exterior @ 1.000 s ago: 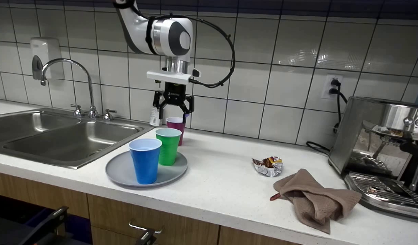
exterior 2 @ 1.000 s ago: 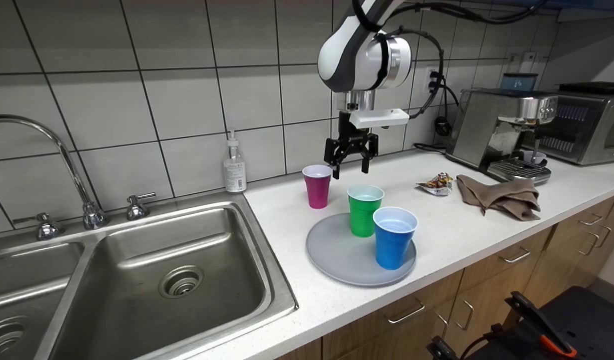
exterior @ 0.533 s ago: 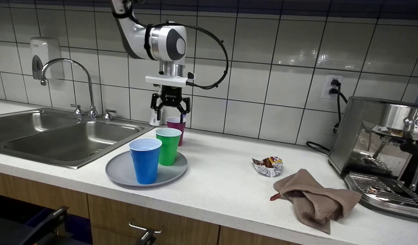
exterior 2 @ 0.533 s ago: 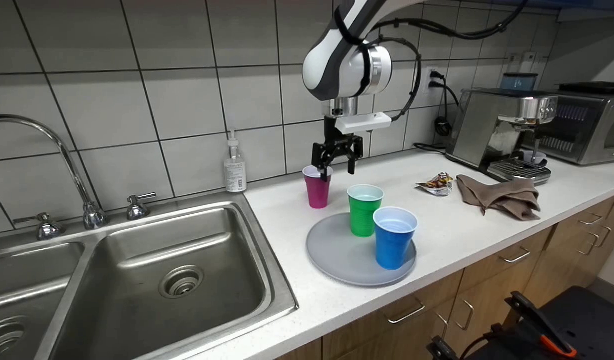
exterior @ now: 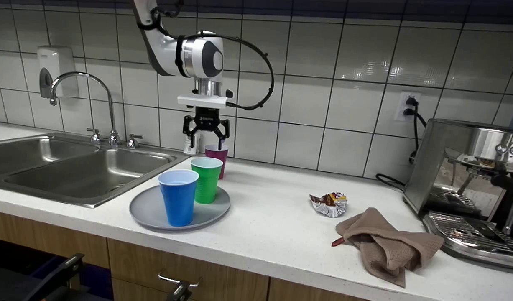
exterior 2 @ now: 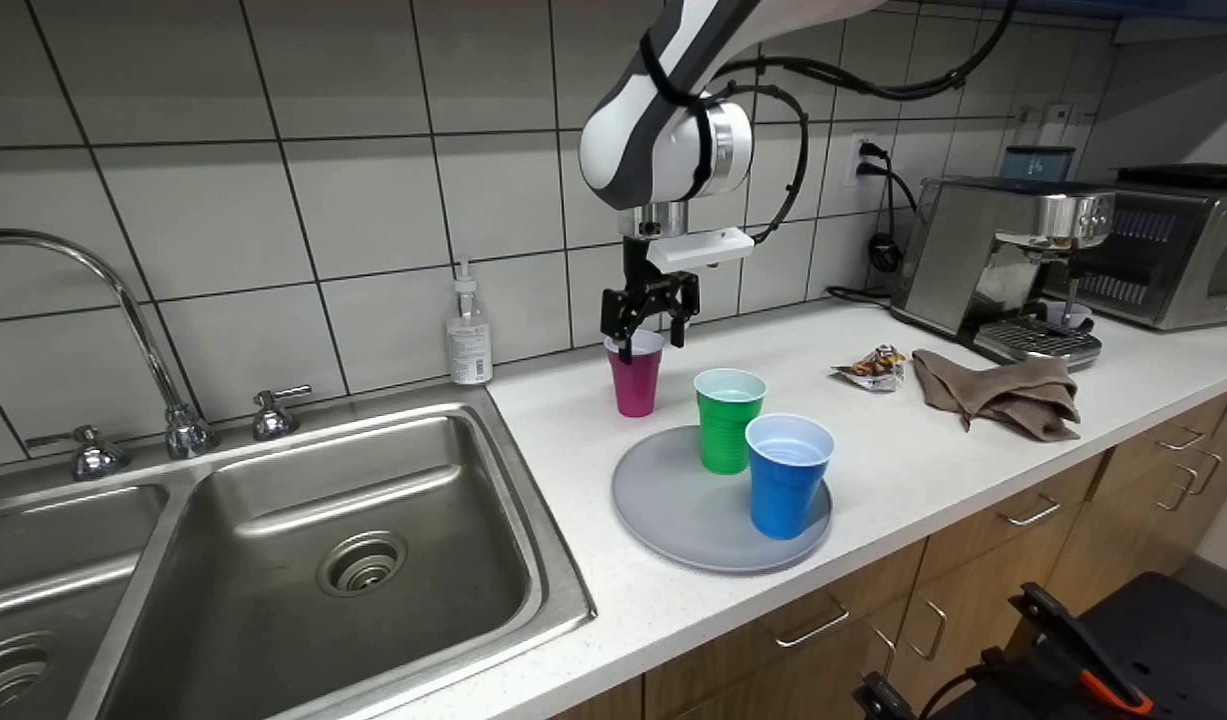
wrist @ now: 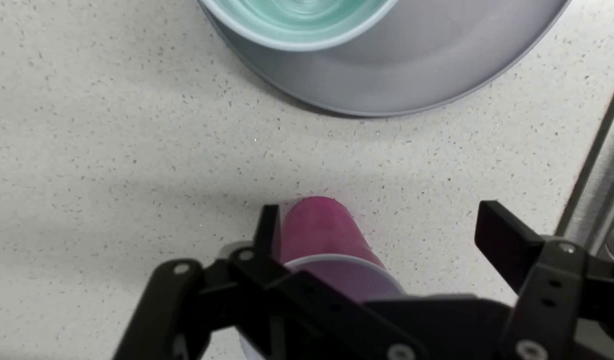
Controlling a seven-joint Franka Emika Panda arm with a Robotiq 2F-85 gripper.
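The angular gripper (exterior: pixel 206 147), spread wide and empty, hangs near a tapered magenta cup (wrist: pixel 323 227) on speckled countertop (wrist: pixel 136 130)

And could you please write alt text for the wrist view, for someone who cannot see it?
Open black gripper, empty, partly hiding a magenta cup on a speckled counter. At the top, a green cup stands on a gray plate; a metal sink edge shows at right.

The claw (exterior 2: pixel 651 344) hangs near the magenta cup (exterior 2: pixel 636 386).

The claw (exterior 2: pixel 651 348) has shifted toward the sink (exterior 2: pixel 283 500) and nearer the magenta cup (exterior 2: pixel 636 388).
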